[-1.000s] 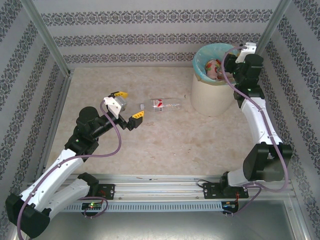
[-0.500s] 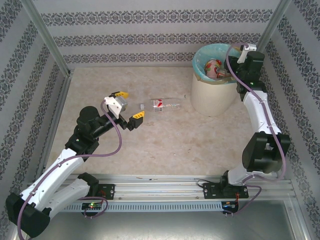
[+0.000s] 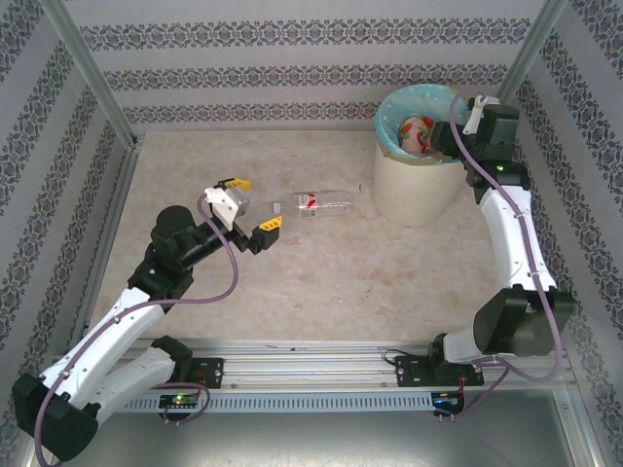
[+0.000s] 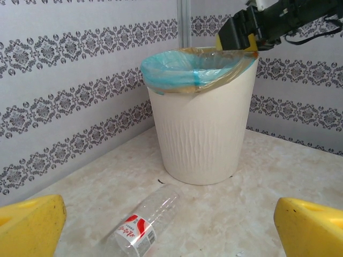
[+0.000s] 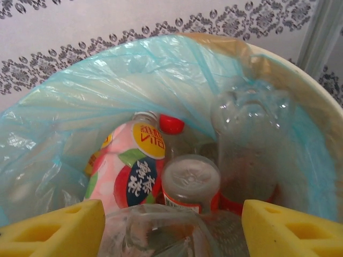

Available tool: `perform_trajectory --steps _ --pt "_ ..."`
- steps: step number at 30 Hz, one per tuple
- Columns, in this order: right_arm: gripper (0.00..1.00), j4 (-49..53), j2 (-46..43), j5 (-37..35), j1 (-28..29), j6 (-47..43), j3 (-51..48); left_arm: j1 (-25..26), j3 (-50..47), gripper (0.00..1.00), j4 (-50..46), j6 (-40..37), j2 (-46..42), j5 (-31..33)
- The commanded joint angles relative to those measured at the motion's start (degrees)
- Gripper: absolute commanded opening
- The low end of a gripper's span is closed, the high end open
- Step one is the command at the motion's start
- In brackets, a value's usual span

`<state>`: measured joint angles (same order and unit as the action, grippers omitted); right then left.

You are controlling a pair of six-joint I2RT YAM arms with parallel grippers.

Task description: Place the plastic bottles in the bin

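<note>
My right claw (image 5: 171,227) hung open over the bin (image 3: 414,190) at the far right corner of the table (image 3: 321,292), plastic bottles (image 5: 190,182) piled inside. My left claw (image 3: 255,204) gaped wide mid-table, a red-labelled bottle (image 3: 316,203) lying just beyond.

1 bin (image 3: 409,199), 1 loose bottle (image 3: 321,204), ~5 btls inside (image 5: 128,171).
</note>
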<state>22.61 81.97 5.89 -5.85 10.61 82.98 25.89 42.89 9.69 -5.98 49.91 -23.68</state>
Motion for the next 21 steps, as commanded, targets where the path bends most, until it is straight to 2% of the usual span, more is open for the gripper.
perform_trajectory --steps 1,8,13,21 --pt "0.70 8.80 -3.90 0.80 0.72 1.52 2.60 0.31 2.92 1.00 -1.00 -0.08 0.79 1.69" --pt "0.71 6.66 -16.09 3.88 1.85 4.24 -3.86 0.34 10.03 1.00 -9.91 2.92 9.23 6.67" --pt "0.71 5.17 -26.37 6.91 2.37 7.10 -12.01 0.48 18.99 0.99 -18.56 5.91 21.22 8.97" --pt "0.71 3.29 -39.94 11.05 3.30 10.85 -25.33 1.20 35.78 0.97 -33.97 0.95 43.25 11.32"
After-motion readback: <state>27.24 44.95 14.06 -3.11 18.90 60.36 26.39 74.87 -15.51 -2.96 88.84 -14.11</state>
